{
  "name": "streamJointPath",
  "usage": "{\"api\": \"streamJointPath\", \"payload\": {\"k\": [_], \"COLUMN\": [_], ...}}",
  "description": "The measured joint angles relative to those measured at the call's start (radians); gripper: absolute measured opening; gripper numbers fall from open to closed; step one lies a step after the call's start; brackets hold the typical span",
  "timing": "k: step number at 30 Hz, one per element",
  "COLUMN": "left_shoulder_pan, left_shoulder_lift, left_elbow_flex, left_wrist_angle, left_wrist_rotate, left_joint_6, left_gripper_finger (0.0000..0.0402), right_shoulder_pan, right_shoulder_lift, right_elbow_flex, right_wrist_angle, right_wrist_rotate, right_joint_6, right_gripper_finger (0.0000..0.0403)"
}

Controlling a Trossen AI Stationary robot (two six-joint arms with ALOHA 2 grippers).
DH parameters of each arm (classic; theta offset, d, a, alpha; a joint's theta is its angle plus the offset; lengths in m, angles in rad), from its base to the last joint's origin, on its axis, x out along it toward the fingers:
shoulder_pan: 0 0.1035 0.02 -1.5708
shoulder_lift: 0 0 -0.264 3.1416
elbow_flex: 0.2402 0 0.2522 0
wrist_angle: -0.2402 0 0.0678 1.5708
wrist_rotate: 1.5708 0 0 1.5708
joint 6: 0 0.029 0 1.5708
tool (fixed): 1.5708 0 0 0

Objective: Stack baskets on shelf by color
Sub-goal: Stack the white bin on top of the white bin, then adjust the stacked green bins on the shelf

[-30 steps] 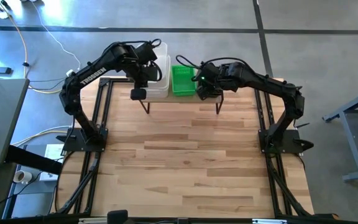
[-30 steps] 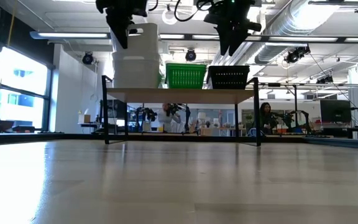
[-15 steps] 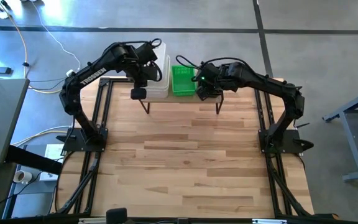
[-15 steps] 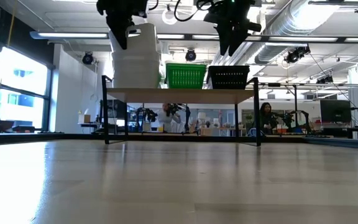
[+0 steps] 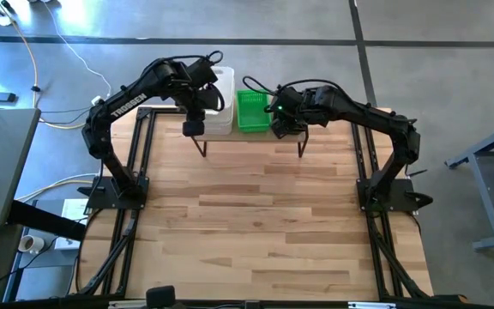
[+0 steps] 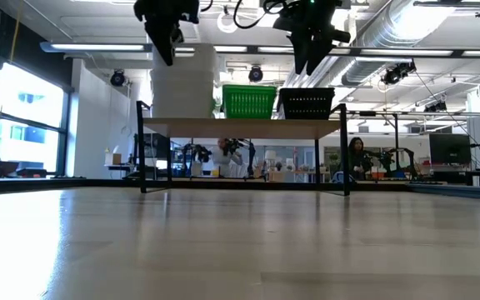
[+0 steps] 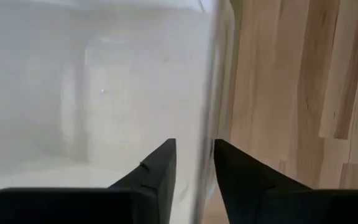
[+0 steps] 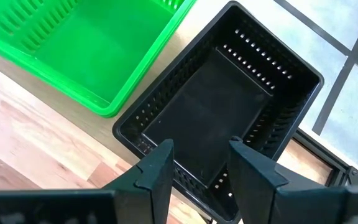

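Observation:
A stack of white baskets point(image 5: 221, 107) point(image 6: 182, 83) stands on the left end of the shelf point(image 6: 240, 127). A green basket point(image 5: 251, 110) point(image 8: 86, 43) stands on its middle and a black basket point(image 8: 222, 124) point(image 6: 307, 103) on its right end. My left gripper point(image 7: 194, 155) point(image 6: 169, 54) points down at the stack's top, open. Its fingers stand on either side of the top basket's near wall point(image 7: 210, 93). My right gripper point(image 8: 201, 165) point(image 6: 304, 62) hangs open above the black basket, clear of it. My left gripper comes from above with one finger inside the top white basket and one outside. The thin near wall point(image 7: 211, 124) runs close by the outer finger point(image 7: 229, 162). I cannot tell whether either finger touches it. The basket rests level in the stack.
The shelf stands on thin black legs point(image 6: 142, 158) at the far edge of the wooden table point(image 5: 264, 223). The table's near part lies bare in front of it. People and workbenches show in the room beyond the shelf.
The top white basket, which stood raised and a little tilted above the stack, has sunk down into the stack and now sits level. My left gripper has stayed at its height above it. My right gripper has kept still.

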State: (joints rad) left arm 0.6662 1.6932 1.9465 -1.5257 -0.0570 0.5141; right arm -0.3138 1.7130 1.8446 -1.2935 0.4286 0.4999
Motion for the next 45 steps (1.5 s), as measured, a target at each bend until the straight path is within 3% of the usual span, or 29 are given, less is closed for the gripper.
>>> {"api": "streamJointPath", "payload": {"k": [11,26,35,45], "left_shoulder_pan": [-0.001,-0.002,-0.026,-0.090], "left_shoulder_lift": [0.000,-0.062,-0.118,-0.174], "left_elbow_flex": [0.000,0.000,0.000,0.000], "left_wrist_angle": [-0.020,-0.019,-0.006,0.139], "left_wrist_rotate": [0.015,0.013,0.027,0.286], "left_joint_6": [-0.043,-0.051,-0.121,-0.199], "left_gripper_finger": [0.0147,0.0136,0.0136,0.0133], "right_shoulder_pan": [0.000,-0.004,-0.014,-0.020], "right_shoulder_lift": [0.000,0.000,0.000,0.000], "right_elbow_flex": [0.000,0.000,0.000,0.000], "right_wrist_angle": [0.000,0.012,0.124,0.311], "right_wrist_rotate": [0.000,-0.020,-0.153,-0.147], "right_joint_6": [0.000,-0.007,-0.030,-0.143], "right_gripper_finger": [0.0133,0.0133,0.0133,0.0133]}}
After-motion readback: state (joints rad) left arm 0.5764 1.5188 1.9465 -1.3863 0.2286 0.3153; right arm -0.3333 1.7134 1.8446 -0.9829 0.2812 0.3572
